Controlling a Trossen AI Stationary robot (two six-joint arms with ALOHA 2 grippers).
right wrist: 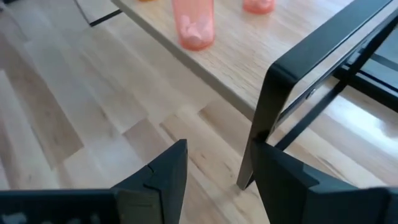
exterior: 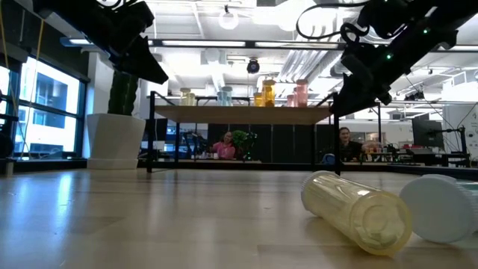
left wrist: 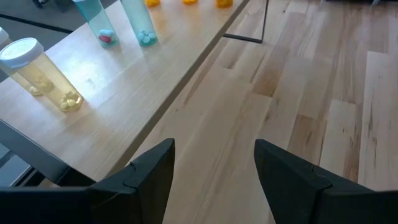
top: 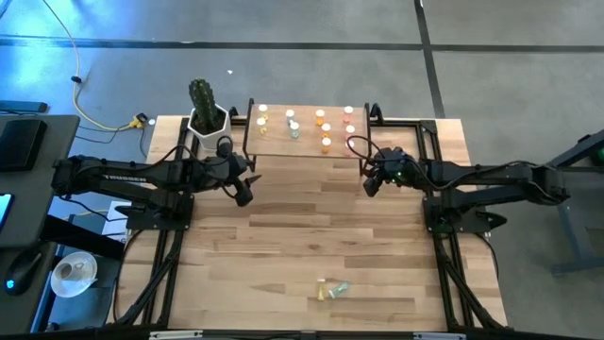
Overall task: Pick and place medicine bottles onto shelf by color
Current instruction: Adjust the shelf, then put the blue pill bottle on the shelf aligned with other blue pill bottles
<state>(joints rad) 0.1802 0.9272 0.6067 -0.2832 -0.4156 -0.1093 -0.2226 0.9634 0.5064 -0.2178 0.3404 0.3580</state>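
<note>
The shelf point(top: 300, 144) stands at the table's far middle, on black legs. Several bottles stand on it: yellow point(left wrist: 40, 74), green point(left wrist: 140, 22), orange point(top: 327, 144) and pink point(right wrist: 194, 22). Two bottles lie on their sides near the table's front edge, a yellow one point(exterior: 357, 211) and a green one point(top: 340, 287). My left gripper point(top: 245, 195) is open and empty, just off the shelf's near left corner. My right gripper point(top: 370, 186) is open and empty, just off the shelf's near right corner, by its black leg point(right wrist: 273, 112).
A white pot with a cactus point(top: 206, 111) stands left of the shelf, close to my left arm. Black frame rails point(top: 429, 142) run along the table's sides. Bare planks point(top: 302, 236) lie between the shelf and the two lying bottles. People sit in the room beyond the table.
</note>
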